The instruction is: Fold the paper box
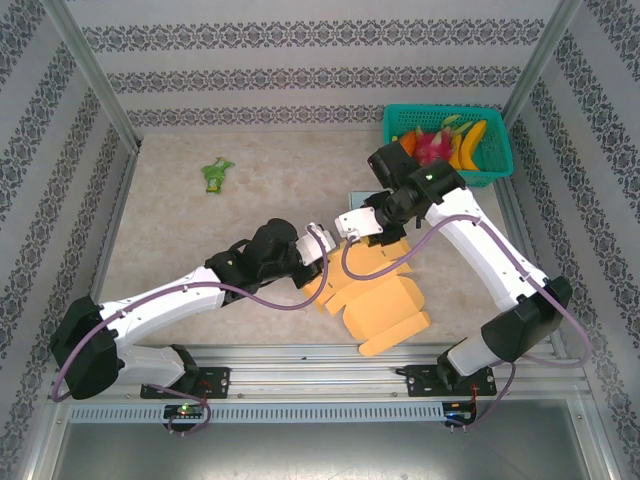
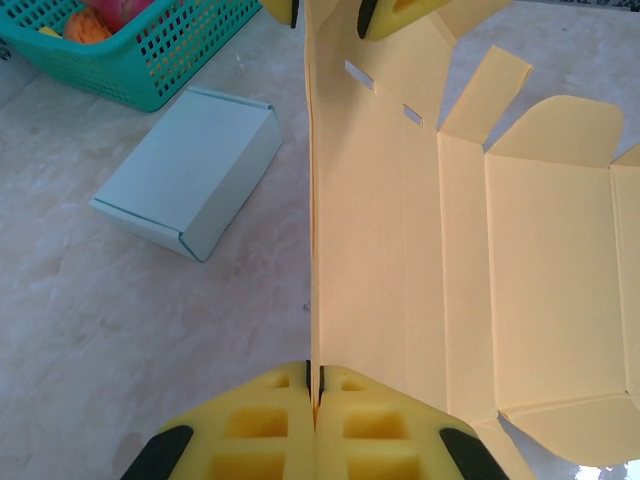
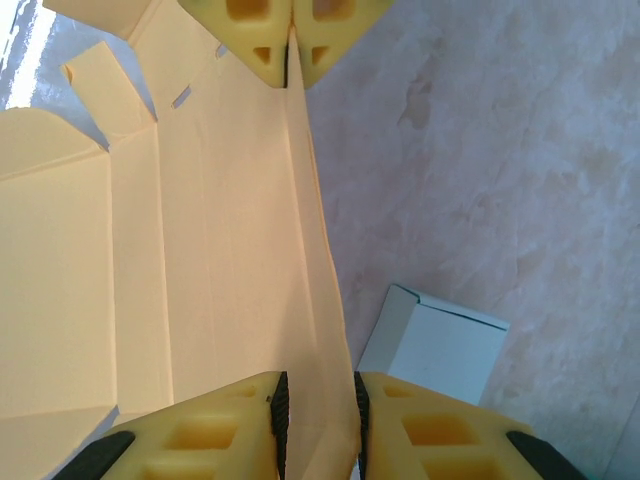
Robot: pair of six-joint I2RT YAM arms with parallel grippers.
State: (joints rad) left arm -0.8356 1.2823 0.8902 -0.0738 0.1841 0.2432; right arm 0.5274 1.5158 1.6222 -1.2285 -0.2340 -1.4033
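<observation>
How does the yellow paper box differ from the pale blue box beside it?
The yellow paper box is unfolded, with its panels and flaps spread open; the pale blue box is folded shut. The yellow paper box has one panel raised upright, pinched in the left tool; the pale blue box lies untouched on the table. Both look like thin card.

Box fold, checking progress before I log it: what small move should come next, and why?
Probably close the right fingers on the upright box wall: they straddle it with a gap, while the left fingers pinch its other end shut.
</observation>
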